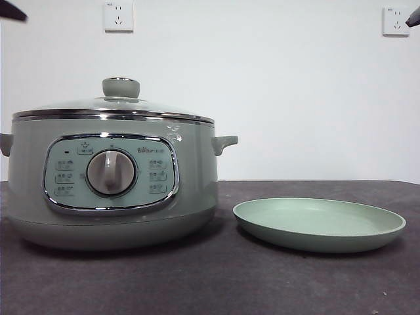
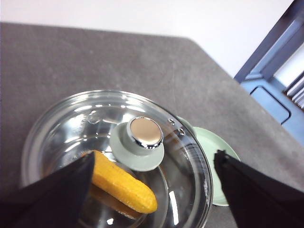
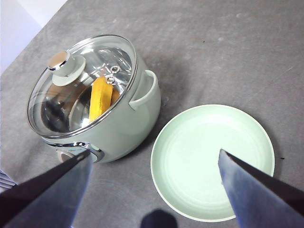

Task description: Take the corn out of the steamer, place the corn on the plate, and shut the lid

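Dark grey table [image 1: 216,282], white wall behind with two sockets [image 1: 119,16]. Steamer [image 1: 111,180] sits on the table with the glass lid [image 1: 111,105] on, knob [image 1: 121,87] centred on top. Corn [image 2: 124,184] is inside the pot, visible through the glass, lying off to one side of the knob. Plate [image 1: 319,226] is bare, just beside the steamer, not touching. Left gripper [image 2: 152,190] hangs above the lid, jaws spread wide, knob and corn between them from its view. Right gripper [image 3: 154,183] is up high at the far right, jaws also spread wide, holding nothing. Front view shows only black tips at both top corners.
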Robot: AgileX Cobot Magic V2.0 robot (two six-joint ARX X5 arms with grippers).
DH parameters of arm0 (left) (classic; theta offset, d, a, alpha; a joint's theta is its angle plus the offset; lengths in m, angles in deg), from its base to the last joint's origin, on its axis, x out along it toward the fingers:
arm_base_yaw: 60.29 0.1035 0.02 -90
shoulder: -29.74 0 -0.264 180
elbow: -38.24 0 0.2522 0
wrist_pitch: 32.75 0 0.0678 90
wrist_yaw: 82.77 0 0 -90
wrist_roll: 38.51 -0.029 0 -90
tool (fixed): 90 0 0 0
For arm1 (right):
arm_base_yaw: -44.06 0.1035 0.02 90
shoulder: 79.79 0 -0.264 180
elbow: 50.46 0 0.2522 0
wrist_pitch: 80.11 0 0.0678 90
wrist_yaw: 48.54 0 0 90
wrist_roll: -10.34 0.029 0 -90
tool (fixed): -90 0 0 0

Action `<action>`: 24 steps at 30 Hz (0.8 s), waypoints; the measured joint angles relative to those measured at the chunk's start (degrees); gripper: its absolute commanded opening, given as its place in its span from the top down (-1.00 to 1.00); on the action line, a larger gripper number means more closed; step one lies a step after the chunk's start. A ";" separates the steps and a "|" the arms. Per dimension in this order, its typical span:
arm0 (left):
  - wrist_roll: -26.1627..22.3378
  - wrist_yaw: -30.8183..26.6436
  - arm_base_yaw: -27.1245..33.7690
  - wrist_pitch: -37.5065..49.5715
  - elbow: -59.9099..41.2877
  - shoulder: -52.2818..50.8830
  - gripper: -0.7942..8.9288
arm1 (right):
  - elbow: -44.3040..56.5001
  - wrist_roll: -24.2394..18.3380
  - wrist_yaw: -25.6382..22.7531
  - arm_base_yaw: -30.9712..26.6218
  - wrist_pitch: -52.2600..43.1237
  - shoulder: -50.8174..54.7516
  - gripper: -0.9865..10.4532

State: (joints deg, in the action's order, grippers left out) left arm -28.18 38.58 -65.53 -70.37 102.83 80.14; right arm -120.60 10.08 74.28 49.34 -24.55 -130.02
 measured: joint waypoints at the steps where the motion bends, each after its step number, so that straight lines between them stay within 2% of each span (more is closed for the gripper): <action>1: 0.00 -0.98 -1.22 0.02 0.90 1.64 -0.03 | 0.00 0.00 0.00 0.00 0.00 0.00 0.06; 14: -6.36 -20.28 -15.41 0.15 10.05 19.15 -0.02 | 0.00 0.02 -0.02 0.00 0.46 0.00 0.06; 24: -8.46 -23.80 -18.71 2.14 10.19 25.75 0.00 | 0.00 0.09 -0.02 0.00 0.55 0.00 0.06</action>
State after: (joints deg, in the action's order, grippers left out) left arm -36.64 14.78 -84.24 -68.23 113.02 105.88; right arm -120.60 10.17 74.26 49.34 -24.00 -130.02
